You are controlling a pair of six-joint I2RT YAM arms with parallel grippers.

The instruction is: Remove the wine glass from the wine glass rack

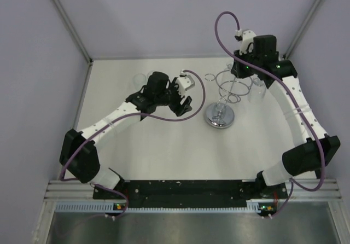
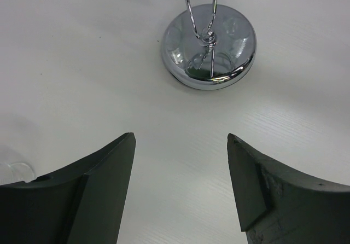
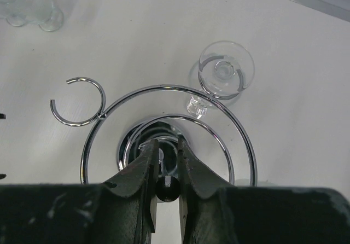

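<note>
The chrome wine glass rack (image 1: 221, 116) stands mid-table on its mirror disc base (image 2: 209, 47). From above, its curved arms (image 3: 164, 91) circle the stem. A clear wine glass (image 3: 225, 71) hangs in a ring at the rack's far right side, also seen in the top view (image 1: 258, 91). Another ring (image 3: 79, 102) is empty. My right gripper (image 3: 167, 143) is above the rack, shut on the black knob (image 3: 167, 188) at the stem's top. My left gripper (image 2: 180, 135) is open and empty, well above the table left of the base, pointing at it (image 1: 183, 105).
Other clear glasses (image 1: 141, 81) stand on the table behind the left arm, seen at the top left of the right wrist view (image 3: 33, 6). A bit of glass (image 2: 13, 170) shows beside the left finger. Walls close the table at the back and sides.
</note>
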